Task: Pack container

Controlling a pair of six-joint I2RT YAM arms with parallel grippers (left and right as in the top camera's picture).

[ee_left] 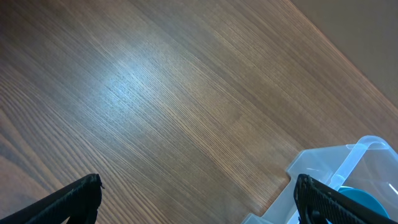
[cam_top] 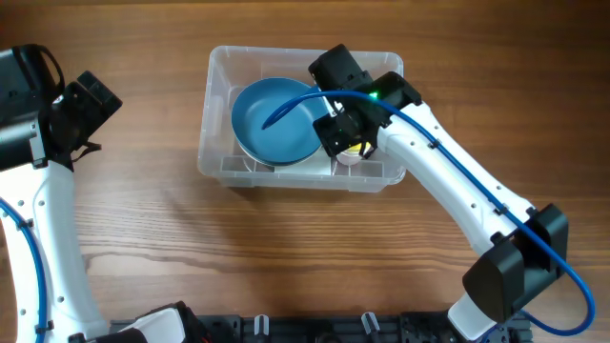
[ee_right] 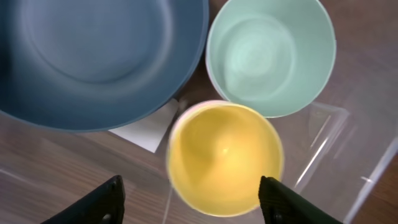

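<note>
Overhead first: the container (cam_top: 214, 114) sits on the table (cam_top: 286, 248) at far centre, its long axis running left to right. A blue bowl (cam_top: 272, 119) fills its left half. The right tool (cam_top: 351, 151) hangs over the right half, with a sliver of yellow showing under it. The left tool (cam_top: 95, 103) is parked well apart at the far left edge, so the right arm is plainly the nearer one.

Over to the left wrist view: the left tool (ee_left: 198, 182) has its jaws spread wide with nothing between them, only bare table below. The container (ee_left: 323, 165) just peeks into the lower right corner, a bit of the blue bowl (ee_left: 360, 199) inside it. From this tool the container lies off to the right, out of easy reach.

Now the right wrist view, looking straight down into the container (ee_right: 348, 143). The right tool (ee_right: 193, 186) stands open, one finger on either side of a yellow cup (ee_right: 224, 155), which looks slightly blurred. There is a clear gap on one side, so I judge nothing is gripped. The yellow cup sits just beside the blue bowl (ee_right: 93, 56) and a pale green cup (ee_right: 270, 56), partly over a white label (ee_right: 146, 127) on the bottom. The container lies directly beneath this tool, so any next move for it is straight up and out.
</note>
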